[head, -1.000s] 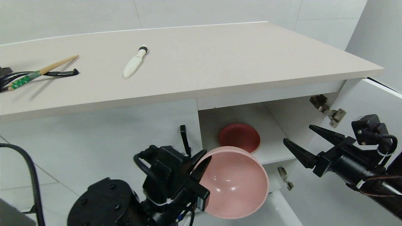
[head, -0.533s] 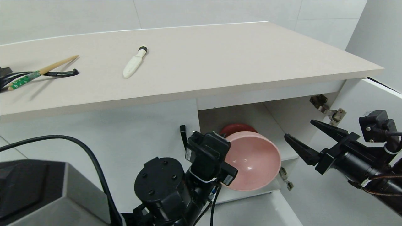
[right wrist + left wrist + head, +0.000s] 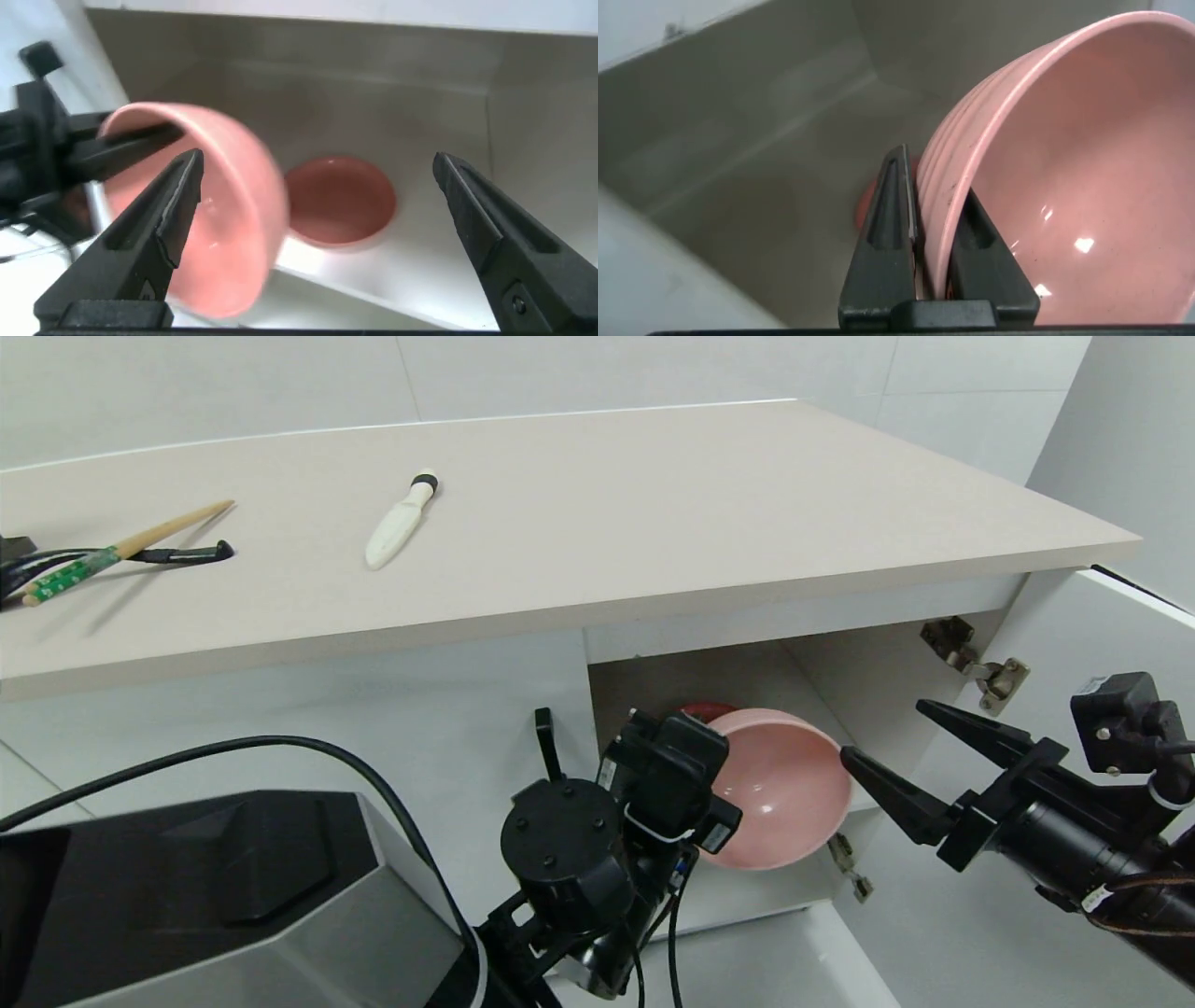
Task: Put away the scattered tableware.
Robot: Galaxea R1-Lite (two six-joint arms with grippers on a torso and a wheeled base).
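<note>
- The left pincer (image 3: 926,201) is clamped on the rim of the pink bowl (image 3: 789,784), 1 finger inside and 1 outside; the bowl hangs tilted on its side at the mouth of the cupboard (image 3: 840,663), over the front edge of the shelf (image 3: 420,271).
- The grip takes only a narrow strip of smooth rim; a jolt or a quick wrist turn could let the bowl swivel or slip free, and from here it would likely fall off the shelf's edge.
- The red dish (image 3: 338,201) lies on the shelf just behind the bowl; pushed straight in, the bowl would probably shove the dish back or settle crooked on it.
- The right pincer (image 3: 881,730) is spread wide, holds nothing and hovers just beside the bowl's outer side, near the open door (image 3: 1102,616); its nearer tip looks close to the rim, so a sideways drift of either arm could knock the bowl.
- The knife (image 3: 400,523) and the wooden stick (image 3: 140,541) lie on the bench (image 3: 653,504), well apart from the cupboard; they are not yet put away.
</note>
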